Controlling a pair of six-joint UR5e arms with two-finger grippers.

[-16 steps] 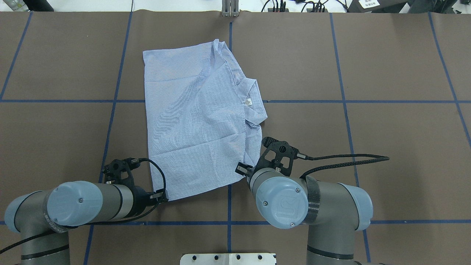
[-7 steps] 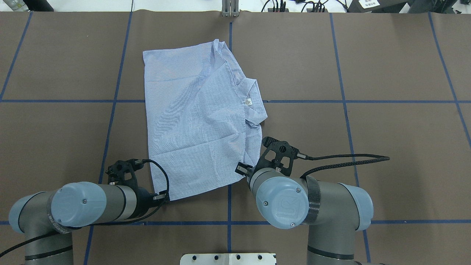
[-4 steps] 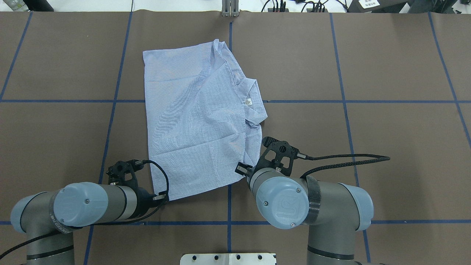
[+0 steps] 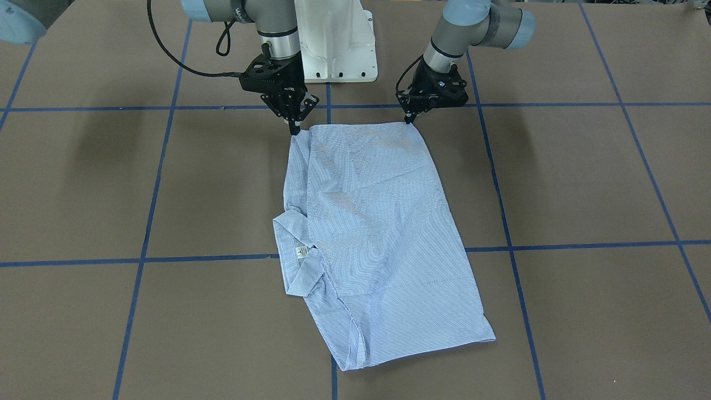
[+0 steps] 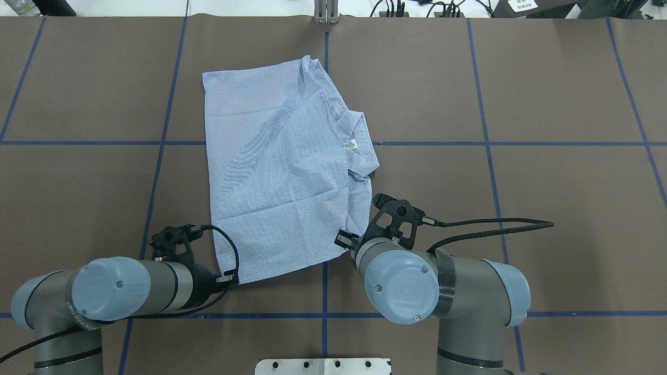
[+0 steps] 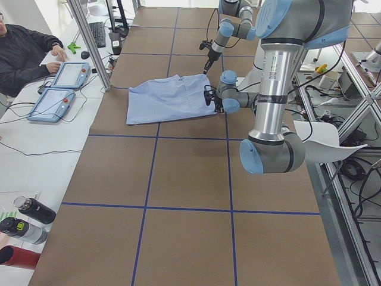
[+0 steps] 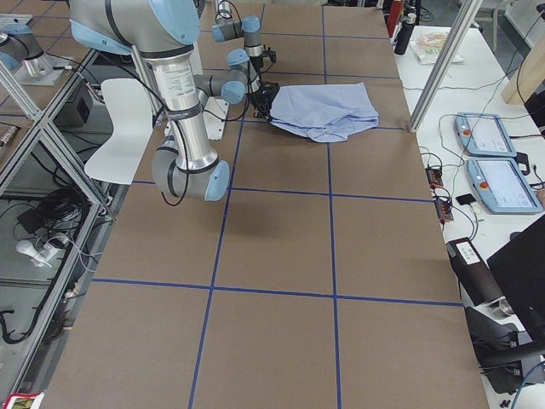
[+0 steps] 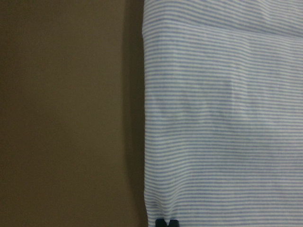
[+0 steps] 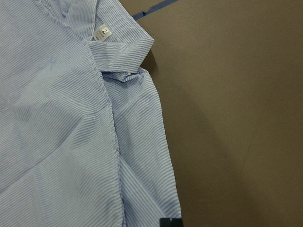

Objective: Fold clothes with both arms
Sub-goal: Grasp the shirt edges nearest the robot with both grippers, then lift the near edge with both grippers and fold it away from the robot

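The light blue-and-white striped shirt (image 4: 377, 233) lies folded flat on the brown table, its collar and small white label (image 4: 300, 253) on the side of my right arm. It also shows in the overhead view (image 5: 276, 172). My left gripper (image 4: 410, 120) points down at the shirt's near corner. In the left wrist view its tips (image 8: 165, 222) are together on the shirt's edge. My right gripper (image 4: 294, 131) points down at the other near corner. In the right wrist view its tips (image 9: 169, 222) are together on the hem. In the overhead view both grippers show at the shirt's near edge.
The white pedestal base (image 4: 333, 39) stands just behind the grippers. Blue tape lines (image 5: 323, 143) cross the brown table cover. An operator (image 6: 24, 47) sits by two tablets (image 6: 59, 89) at the far side. Bottles (image 6: 30, 220) stand off the table's end.
My left arm has shifted slightly to the right, along the shirt's near edge. The right arm and the shirt have barely moved.
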